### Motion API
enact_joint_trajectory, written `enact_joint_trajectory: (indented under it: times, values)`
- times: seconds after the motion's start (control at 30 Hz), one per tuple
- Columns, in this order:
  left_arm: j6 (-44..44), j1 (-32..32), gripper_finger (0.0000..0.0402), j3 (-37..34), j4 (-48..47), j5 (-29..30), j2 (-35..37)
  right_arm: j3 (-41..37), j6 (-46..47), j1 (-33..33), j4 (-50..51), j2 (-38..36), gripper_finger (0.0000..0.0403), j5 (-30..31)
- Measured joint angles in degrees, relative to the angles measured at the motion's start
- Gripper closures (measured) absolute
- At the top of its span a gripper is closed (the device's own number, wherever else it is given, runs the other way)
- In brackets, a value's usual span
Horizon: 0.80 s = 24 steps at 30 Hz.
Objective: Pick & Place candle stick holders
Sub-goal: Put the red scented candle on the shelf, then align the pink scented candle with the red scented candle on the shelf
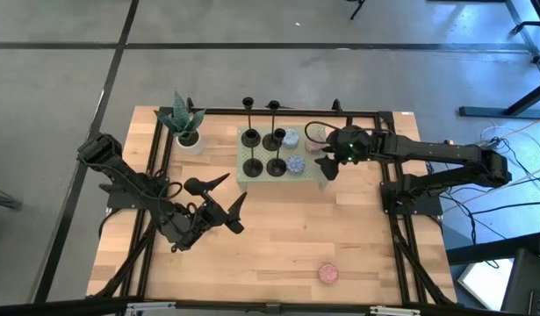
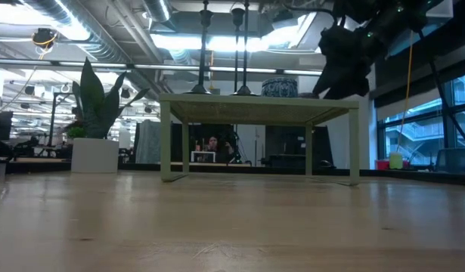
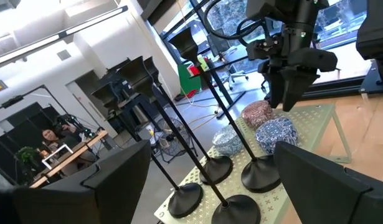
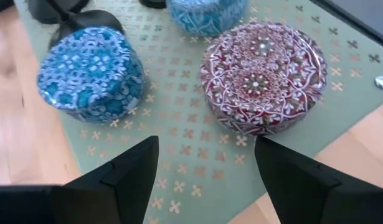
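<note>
Right, 4 candle stick holders (image 1: 262, 151) stand together on the pale green stand (image 1: 306, 178) at the far middle of the counter (image 1: 278, 246), 2 in the back row, 2 in front, with the patterned pucks (image 1: 293, 163) just beside them on the same stand. Each is a flat disc base, a thin upright stem and a small cup on top, so I'd judge them light, rigid and top-tall, easy to tip if nudged at the cup. The matte finish should give decent friction. Best hold, in my view, is across the stem low down near the base, or else pinching the disc rim; the stems stand close together, so fingers need to slip in between without knocking a neighbour.

Now the arms. The right gripper (image 1: 327, 167) hangs over the right end of the stand, pointing downward, above the pink-red puck (image 4: 260, 78) and the blue puck (image 4: 91, 74); its fingers are parted to a moderate gap and hold nothing. The left gripper (image 1: 224, 197) sits out over the counter's left-centre, well apart from the stand, aimed toward the holders, fingers spread wide and empty. A potted plant (image 1: 185, 123) stands at the far left corner.
</note>
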State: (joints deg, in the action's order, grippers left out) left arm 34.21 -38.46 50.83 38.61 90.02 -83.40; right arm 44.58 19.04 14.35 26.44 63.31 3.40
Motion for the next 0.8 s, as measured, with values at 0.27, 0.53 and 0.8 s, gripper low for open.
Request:
enact_joint_trajectory:
  times: [0.27,0.53,0.8]
  values:
    - [-0.01,0.0,0.0064,0.0,0.0,0.0,0.0,0.0,-1.55,0.0,-5.1,0.0,0.0132,0.02]
    - [0.13,-0.07,0.0064,0.0,0.0,0.0,0.0,0.33,0.7,-0.18,-0.63,-0.61,0.0132,-4.86]
    - [0.47,-0.07,0.0064,0.0,-0.02,0.0,-0.02,4.37,8.56,-4.27,1.1,-2.95,0.0132,-17.98]
